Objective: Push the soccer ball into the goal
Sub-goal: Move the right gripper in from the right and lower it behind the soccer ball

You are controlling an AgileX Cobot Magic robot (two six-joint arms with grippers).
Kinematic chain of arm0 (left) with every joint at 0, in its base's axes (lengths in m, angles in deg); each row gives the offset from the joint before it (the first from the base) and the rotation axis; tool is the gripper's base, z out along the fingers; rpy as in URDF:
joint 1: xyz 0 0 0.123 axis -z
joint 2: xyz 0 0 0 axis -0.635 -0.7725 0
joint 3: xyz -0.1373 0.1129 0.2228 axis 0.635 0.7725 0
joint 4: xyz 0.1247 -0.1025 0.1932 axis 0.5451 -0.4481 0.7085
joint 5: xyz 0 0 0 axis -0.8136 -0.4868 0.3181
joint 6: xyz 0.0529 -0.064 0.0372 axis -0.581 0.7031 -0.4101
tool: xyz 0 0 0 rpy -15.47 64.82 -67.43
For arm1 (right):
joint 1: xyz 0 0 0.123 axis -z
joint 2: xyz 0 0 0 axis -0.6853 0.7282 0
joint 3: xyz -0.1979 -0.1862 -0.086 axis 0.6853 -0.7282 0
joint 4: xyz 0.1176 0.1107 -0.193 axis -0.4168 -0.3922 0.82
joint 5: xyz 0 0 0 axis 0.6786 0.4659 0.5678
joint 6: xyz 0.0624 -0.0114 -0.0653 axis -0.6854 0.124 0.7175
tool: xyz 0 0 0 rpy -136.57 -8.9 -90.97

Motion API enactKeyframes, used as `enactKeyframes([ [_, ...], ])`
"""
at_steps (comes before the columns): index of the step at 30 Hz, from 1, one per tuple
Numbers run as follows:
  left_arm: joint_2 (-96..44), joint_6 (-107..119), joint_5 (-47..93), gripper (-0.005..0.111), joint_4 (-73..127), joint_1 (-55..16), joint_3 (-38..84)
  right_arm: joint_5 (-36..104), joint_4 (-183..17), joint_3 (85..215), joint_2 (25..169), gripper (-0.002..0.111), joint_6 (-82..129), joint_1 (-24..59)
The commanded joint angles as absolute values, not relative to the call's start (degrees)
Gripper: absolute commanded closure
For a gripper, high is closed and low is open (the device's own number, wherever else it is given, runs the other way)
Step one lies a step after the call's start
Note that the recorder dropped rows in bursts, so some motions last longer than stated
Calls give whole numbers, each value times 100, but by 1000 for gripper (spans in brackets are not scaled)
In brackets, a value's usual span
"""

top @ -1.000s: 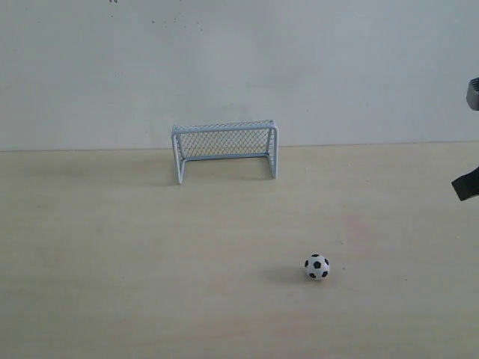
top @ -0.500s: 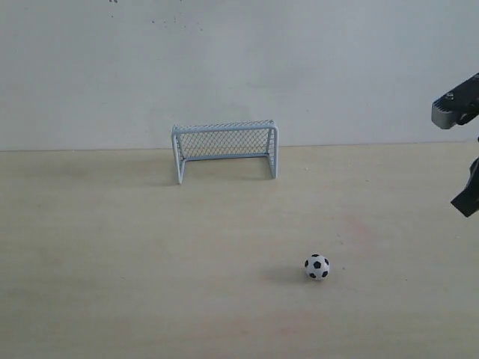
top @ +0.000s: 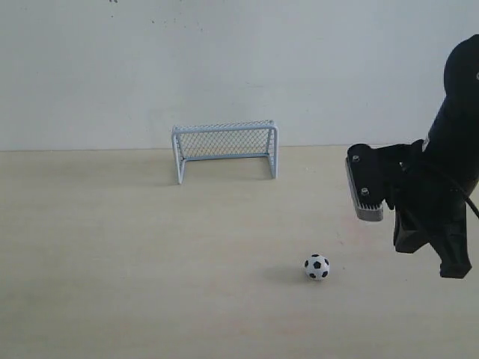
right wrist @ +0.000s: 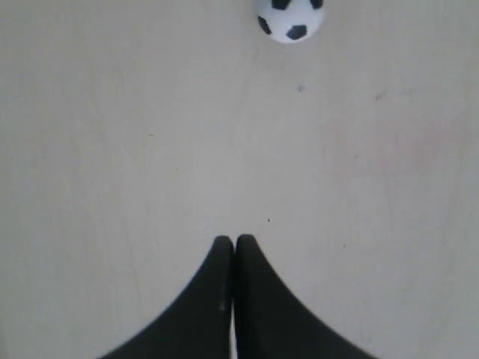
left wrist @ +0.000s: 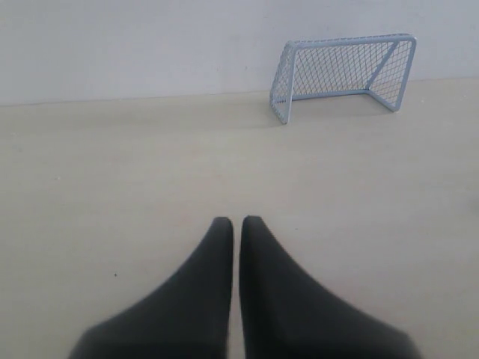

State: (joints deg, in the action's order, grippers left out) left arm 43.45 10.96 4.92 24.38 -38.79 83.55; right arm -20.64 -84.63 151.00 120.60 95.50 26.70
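Pale wooden table (top: 112,284), right end effector (right wrist: 233,241) pressed together, now swung in near unmoved soccer ball (top: 316,267)

Right gripper (right wrist: 234,243): I note two matte black fingers (right wrist: 266,307), each widening from a narrow rounded tip to a broad curved base. One finger carries a few pale specks.

Left gripper (left wrist: 236,223): same matte black finish and tapered profile.

Behind the right gripper, my right arm (top: 449,149) is black, with a rounded upper casing and angular lower parts. It carries a silver-grey block (top: 364,196) with two screw heads showing. A thin dark cable (top: 471,209) loops beside the casing.
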Motion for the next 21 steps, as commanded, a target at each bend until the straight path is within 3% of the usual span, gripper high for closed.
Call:
enactKeyframes([
  [1, 4364, 1069, 511, 102, 2450, -3897, 8375, -2119, -8393, 15187, 12170, 108, 10266, 2596],
  [21, 4364, 1069, 511, 102, 2450, -3897, 8375, -2557, -8381, 16092, 13364, 108, 11368, 2596],
])
